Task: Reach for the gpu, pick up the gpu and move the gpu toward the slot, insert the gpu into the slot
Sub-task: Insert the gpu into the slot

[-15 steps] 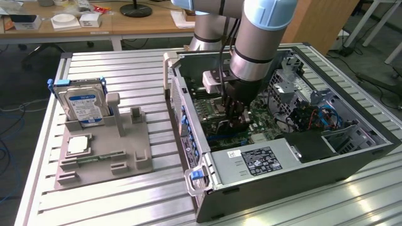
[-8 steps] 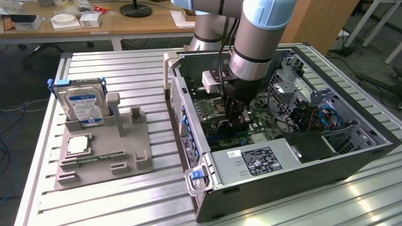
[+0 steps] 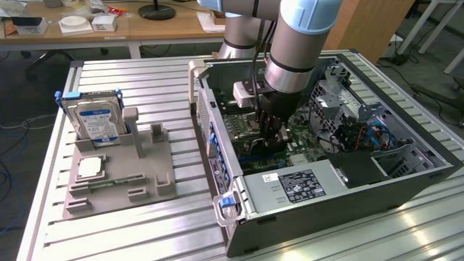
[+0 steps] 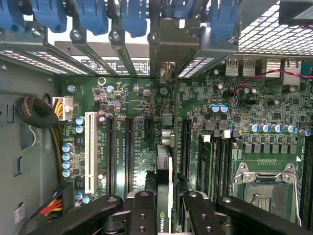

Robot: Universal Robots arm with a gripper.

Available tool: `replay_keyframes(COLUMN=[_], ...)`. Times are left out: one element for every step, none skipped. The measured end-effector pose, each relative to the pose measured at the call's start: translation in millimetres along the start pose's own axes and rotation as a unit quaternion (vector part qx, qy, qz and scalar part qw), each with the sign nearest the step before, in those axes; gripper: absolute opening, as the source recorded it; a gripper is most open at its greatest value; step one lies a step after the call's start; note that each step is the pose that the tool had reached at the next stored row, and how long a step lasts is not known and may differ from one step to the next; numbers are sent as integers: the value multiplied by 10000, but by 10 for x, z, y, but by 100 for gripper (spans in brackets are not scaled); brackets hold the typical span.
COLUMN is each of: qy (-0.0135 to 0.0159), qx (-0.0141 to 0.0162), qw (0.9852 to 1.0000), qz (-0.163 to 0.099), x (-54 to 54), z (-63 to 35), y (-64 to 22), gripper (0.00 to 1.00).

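Observation:
My gripper (image 3: 274, 138) reaches down into the open computer case (image 3: 406, 179), just above the green motherboard (image 4: 122, 98). In the wrist view the gripper (image 4: 164, 203) is shut on the gpu (image 4: 164, 171), a thin dark card seen edge-on between the black fingers (image 4: 142, 210). The card's silvery end bracket (image 4: 167, 73) sits against the case's rear wall openings. Long black connector strips (image 4: 129, 147) (image 4: 186, 142) run parallel on either side of the card. The slot lies directly under the card and is covered by it, so I cannot tell how deep the card sits.
A white connector strip (image 4: 90, 152) and yellow-black cables (image 4: 39, 112) lie to one side, the processor socket (image 4: 266, 188) to the other. Blue retaining latches (image 4: 132, 17) line the rear wall. Outside the case, a hard drive (image 3: 98, 122) stands on a grey fixture (image 3: 123, 174).

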State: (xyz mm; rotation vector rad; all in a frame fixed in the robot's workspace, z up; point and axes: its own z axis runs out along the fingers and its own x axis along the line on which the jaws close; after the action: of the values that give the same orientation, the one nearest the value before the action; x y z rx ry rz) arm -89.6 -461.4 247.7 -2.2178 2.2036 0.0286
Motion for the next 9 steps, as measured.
replay_keyframes(qy=[0, 1, -1, -2, -3, -4, -4, -4, -5], qx=[0, -1, 0, 0, -1, -1, -2, -2, -1], qw=[10000, 10000, 10000, 10000, 10000, 10000, 10000, 10000, 10000], qz=[-6, -8, -9, -11, -11, -12, -13, -13, -12], x=[0, 0, 0, 0, 1, 1, 1, 1, 1], z=[0, 1, 6, 14, 23, 30, 32, 32, 33], y=[0, 0, 0, 0, 0, 0, 0, 0, 0], gripper=[26, 26, 26, 26, 26, 26, 26, 26, 26])
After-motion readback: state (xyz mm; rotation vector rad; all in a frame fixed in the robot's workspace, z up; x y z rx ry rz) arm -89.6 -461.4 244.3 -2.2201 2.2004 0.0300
